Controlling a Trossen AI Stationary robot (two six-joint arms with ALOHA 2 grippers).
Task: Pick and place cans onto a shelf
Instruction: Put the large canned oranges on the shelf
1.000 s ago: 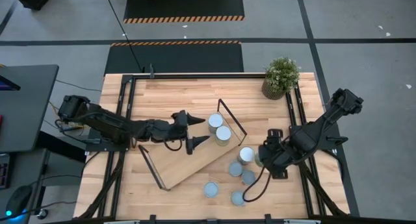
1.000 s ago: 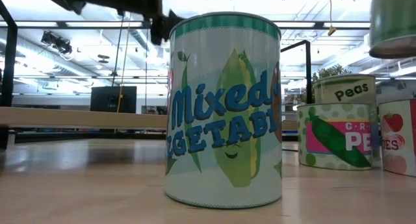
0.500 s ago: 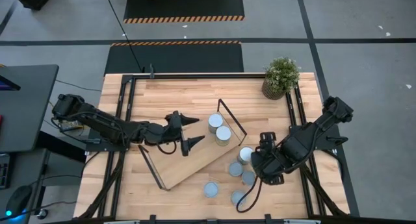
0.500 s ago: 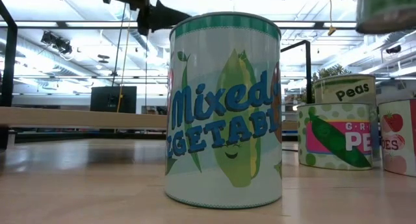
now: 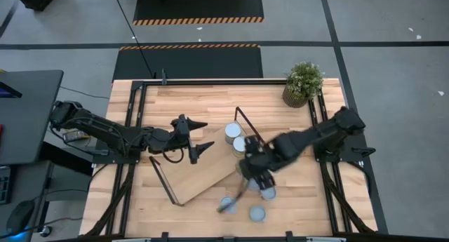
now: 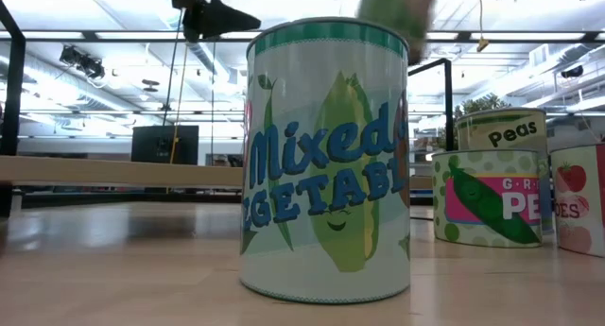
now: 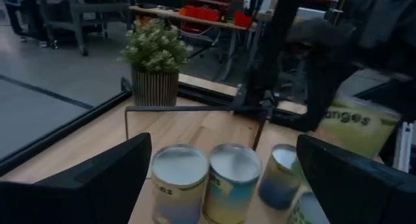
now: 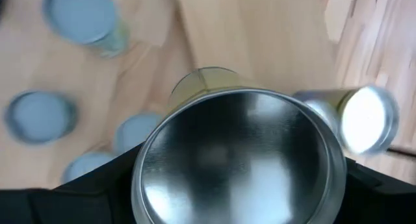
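Above the shelf (image 5: pixel 203 173) edge: right gripper (image 5: pixel 254 165), jaws clamped on a can (image 8: pixel 237 165)
Left gripper (image 5: pixel 195 137): jaws wide, over the shelf
Shelf: two cans (image 5: pixel 236 137) standing
Worktop (image 5: pixel 210 102): five loose cans (image 5: pixel 257 214)

Cans and shelf on the table, seen from above.
You see the light-wood shelf (image 5: pixel 203 173) lying askew, two silver-topped cans (image 5: pixel 236 137) upright at its far end, loose cans (image 5: pixel 257 213) standing near its corner, and one can (image 8: pixel 237 160) gripped, its shiny end showing.
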